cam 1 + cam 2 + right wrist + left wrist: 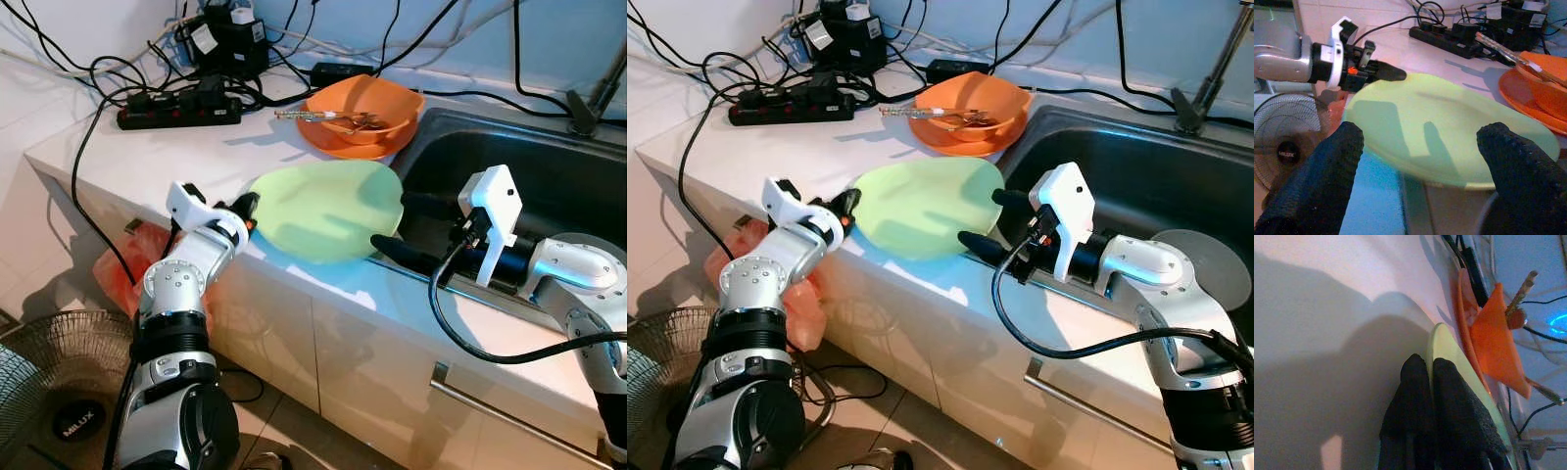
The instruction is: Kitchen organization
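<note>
A pale green plate (328,208) lies tilted at the front edge of the white counter (147,147), beside the sink. My left gripper (250,208) is shut on the plate's left rim; in the left wrist view its fingers (1449,396) pinch the thin green edge (1437,340). At the plate's right rim my right gripper (390,220) is open, one finger on each side of it, not touching. In the right wrist view the plate (1449,127) lies between the spread fingertips (1327,161). Behind it an orange bowl (364,103) with utensils stands on an orange plate.
A dark steel sink (558,176) with a tap lies to the right. A black power strip (181,110) and tangled cables sit at the counter's back left. On the floor to the left are a fan (49,392) and a red bag (118,274). Below the counter are cabinet fronts with a handle (509,416).
</note>
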{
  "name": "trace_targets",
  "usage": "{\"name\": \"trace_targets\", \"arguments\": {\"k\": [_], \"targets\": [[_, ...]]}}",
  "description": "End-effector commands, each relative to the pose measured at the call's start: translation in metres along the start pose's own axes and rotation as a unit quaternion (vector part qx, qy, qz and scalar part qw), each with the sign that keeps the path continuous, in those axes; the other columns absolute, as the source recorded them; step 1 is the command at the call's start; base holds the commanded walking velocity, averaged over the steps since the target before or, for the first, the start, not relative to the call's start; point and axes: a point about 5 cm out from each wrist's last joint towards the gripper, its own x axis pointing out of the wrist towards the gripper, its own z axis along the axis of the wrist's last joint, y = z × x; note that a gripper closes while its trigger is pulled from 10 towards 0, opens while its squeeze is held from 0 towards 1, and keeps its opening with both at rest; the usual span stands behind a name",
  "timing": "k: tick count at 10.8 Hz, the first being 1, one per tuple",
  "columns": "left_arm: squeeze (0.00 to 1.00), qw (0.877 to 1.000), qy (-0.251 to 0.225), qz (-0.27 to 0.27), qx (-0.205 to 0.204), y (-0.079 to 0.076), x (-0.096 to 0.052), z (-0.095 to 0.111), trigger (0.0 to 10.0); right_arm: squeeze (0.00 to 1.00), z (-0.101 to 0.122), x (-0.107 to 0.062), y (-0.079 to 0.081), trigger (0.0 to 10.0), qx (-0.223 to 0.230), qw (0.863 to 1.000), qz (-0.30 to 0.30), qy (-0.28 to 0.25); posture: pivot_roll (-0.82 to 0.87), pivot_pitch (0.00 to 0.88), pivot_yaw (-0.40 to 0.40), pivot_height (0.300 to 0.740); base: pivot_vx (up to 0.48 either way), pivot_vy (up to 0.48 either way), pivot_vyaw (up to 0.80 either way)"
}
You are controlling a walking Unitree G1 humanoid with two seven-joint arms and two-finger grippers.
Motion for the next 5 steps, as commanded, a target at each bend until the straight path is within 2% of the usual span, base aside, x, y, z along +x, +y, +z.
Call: {"name": "trace_targets", "arguments": {"k": [1, 5], "targets": [[0.0, 1.0, -0.005, 0.012, -0.004, 0.0048, -0.0002, 0.0, 0.0, 0.0, 0.0013, 0.0012, 0.004, 10.0, -0.002, 1.0, 0.015, 0.0, 0.03, 0.046, 0.102, 0.74, 0.0, 0.0, 0.0], [0.0, 1.0, -0.016, -0.016, -0.005, 0.0016, -0.0007, 0.0011, 0.0, 0.0, -0.0026, 0.0019, 0.0031, 10.0, 0.005, 1.0, 0.01, 0.002, 0.02, 0.042, 0.102, 0.74, 0.0, 0.0, 0.0]]}}
